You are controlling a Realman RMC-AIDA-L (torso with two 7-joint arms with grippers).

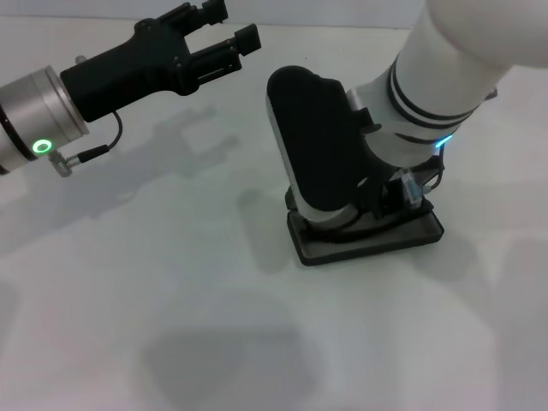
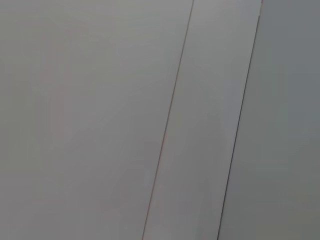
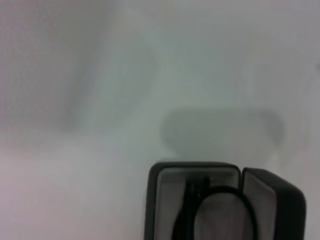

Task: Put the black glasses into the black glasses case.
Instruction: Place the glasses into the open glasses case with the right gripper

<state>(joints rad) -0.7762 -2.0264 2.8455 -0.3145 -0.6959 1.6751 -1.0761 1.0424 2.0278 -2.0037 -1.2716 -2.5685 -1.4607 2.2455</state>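
From the head view, you can't see the right hand: its arm hides it over the case (image 1: 368, 240). At the wrist view's six o'clock, case and glasses (image 3: 220, 210) are cropped and blurred.

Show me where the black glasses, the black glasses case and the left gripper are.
black glasses (image 3: 227, 192): right wrist view, on the curved frame rim.
black glasses case (image 1: 368, 247): head view, on the front edge of the base.
left gripper (image 1: 229, 26): head view, between the fingertips.
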